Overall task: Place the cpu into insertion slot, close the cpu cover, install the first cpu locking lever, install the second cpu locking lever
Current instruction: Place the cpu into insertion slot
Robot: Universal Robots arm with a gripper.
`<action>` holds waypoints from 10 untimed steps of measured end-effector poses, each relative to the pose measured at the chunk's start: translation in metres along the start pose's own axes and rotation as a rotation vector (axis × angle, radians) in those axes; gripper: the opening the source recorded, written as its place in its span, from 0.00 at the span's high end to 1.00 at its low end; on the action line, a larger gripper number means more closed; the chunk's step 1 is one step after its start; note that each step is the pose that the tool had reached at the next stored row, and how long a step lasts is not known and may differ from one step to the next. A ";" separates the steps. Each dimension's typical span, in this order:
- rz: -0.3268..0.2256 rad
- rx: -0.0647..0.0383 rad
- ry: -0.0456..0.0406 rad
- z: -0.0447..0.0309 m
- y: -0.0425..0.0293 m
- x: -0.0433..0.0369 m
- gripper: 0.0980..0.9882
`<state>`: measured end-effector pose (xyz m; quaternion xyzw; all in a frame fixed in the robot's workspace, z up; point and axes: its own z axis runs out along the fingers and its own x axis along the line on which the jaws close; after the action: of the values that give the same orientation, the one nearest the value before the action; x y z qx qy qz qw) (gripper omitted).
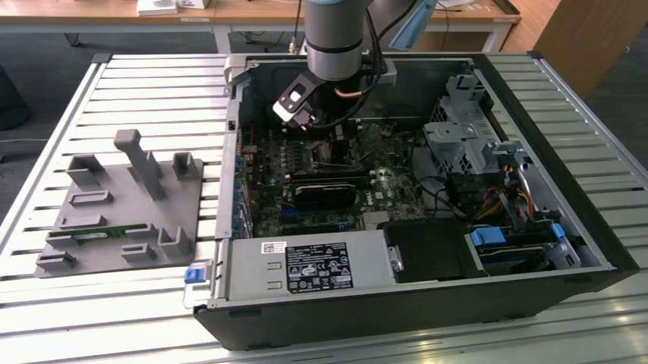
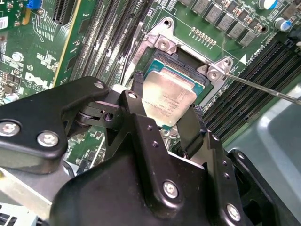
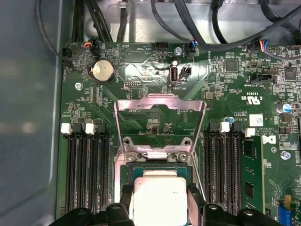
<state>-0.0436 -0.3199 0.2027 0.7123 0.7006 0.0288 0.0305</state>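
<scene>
Pincer [image 2: 166, 94] clamped on cpu [image 2: 169, 101], one finger each side. Chip sits over insertion slot [image 2: 176, 61] right under pincer; fully seated or not, can't tell. Chip looks flat, square, pale silvery top. Just beyond pincer, cpu cover [image 3: 160, 100] flipped up, open. Thin locking lever [image 2: 263, 88] unlatched, off to side. So step one underway, I'd say; cover and both levers left.

The cpu [image 2: 169, 99] is pale silvery-beige, the cpu cover [image 3: 160, 100] bare silver, the circuit board [image 3: 235, 84] green with white print. The gripper [image 2: 164, 107] is matte black. In the exterior view, a grey fixture [image 1: 121, 205] sits at nine o'clock from the black case [image 1: 405, 318].
</scene>
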 end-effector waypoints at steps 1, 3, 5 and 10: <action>0.000 0.000 0.0000 0.0007 -0.0001 0.0002 0.51; 0.000 0.000 0.0000 0.0022 -0.0003 0.0006 0.51; 0.000 0.000 -0.0005 0.0035 -0.0005 0.0012 0.51; 0.000 0.000 -0.0009 0.0065 -0.0009 0.0026 0.51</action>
<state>-0.0439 -0.3173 0.1962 0.7123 0.7006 0.0285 0.0309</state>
